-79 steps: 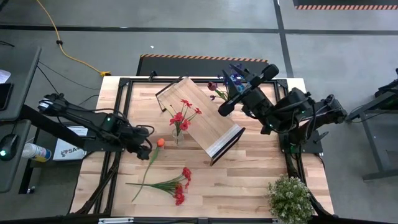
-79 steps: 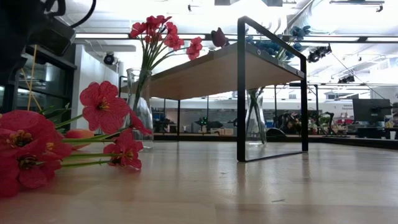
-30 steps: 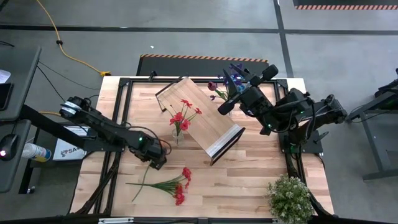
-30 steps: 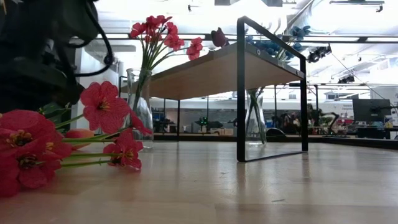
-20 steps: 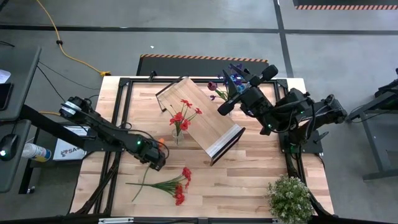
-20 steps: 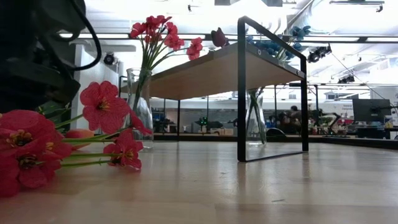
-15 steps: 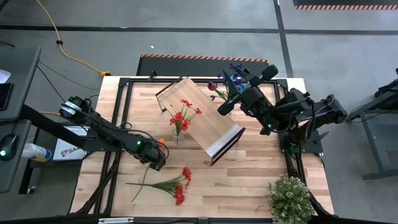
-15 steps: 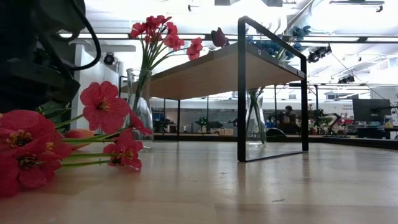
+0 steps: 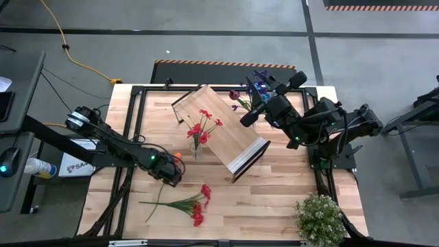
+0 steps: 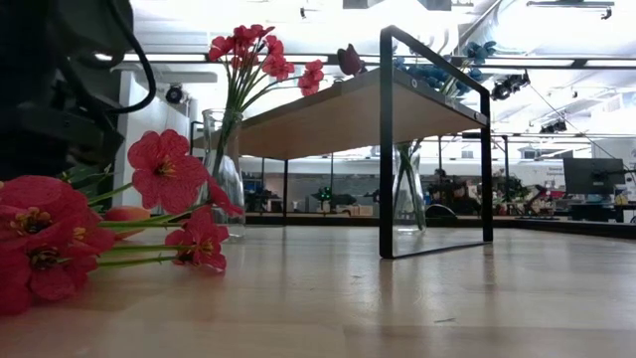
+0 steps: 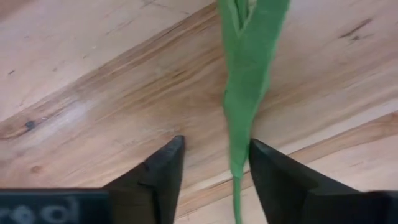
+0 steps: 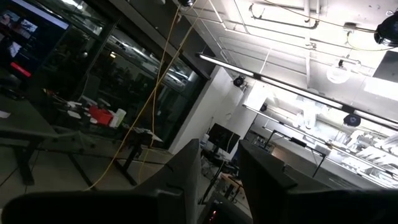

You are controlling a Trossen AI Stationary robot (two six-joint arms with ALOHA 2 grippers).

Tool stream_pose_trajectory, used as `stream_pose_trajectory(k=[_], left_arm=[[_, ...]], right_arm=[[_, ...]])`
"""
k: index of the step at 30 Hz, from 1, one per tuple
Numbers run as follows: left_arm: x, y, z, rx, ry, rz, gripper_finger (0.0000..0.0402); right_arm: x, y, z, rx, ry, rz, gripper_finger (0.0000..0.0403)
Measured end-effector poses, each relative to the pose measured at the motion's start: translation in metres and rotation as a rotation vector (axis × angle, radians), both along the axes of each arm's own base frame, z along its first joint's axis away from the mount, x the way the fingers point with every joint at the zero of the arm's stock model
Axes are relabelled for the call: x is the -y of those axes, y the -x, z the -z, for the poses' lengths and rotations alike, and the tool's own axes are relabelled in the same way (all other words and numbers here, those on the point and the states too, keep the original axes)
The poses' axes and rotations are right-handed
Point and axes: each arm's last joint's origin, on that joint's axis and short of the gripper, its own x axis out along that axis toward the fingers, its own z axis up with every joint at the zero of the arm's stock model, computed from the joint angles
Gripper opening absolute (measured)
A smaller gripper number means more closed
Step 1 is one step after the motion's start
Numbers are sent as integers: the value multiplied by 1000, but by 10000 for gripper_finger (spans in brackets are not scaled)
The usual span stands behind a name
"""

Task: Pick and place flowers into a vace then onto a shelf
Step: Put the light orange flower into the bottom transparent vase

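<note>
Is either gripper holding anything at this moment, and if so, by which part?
The left gripper straddles a flower's green stem lying on the table, but a gap shows, so nothing is gripped. The right gripper, raised by the shelf, holds nothing.

Wood worktop (image 9: 274,178) under me carries the tilted shelf (image 9: 226,134), glass vase (image 9: 195,149) of red flowers, loose red flowers (image 9: 195,204), an orange flower (image 9: 178,156), potted plant (image 9: 319,218).

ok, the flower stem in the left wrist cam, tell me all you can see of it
The stem is flat, leaf-green and looks like plastic or fabric. It lies on the wooden table, split into two strands at the far end and narrowing to a thin strip near the camera. It sits between the left pincer fingers, close to one finger; contact is unclear. Its bloom is out of frame.
</note>
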Motion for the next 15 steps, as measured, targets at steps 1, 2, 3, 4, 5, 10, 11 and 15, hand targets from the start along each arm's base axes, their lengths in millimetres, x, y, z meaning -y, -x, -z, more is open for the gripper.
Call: stream_pose_trajectory(k=[1, 2, 3, 4, 5, 10, 11, 15], left_arm=[[0, 0, 0, -3, -2, -6, 197], [0, 1, 0, -5, -3, -13, 185], [0, 1, 0, -9, -5, -22, 174], [-1, 1, 0, -13, -6, -32, 162], [-1, 1, 0, -17, -8, -41, 150], [-1, 2, 0, -29, -10, -63, 84], [-1, 2, 0, -30, -9, -66, 71], [-1, 2, 0, -30, -8, -69, 30]], right_arm=[[0, 0, 0, 0, 0, 0, 99], [0, 0, 0, 0, 0, 0, 99], [0, 0, 0, -1, 0, 0, 99], [0, 0, 0, 0, 0, 0, 99], [0, 0, 0, 0, 0, 0, 99], [0, 0, 0, -1, 0, 0, 99], [0, 0, 0, -2, 1, 0, 99], [0, 0, 1, -9, 2, 1, 99]])
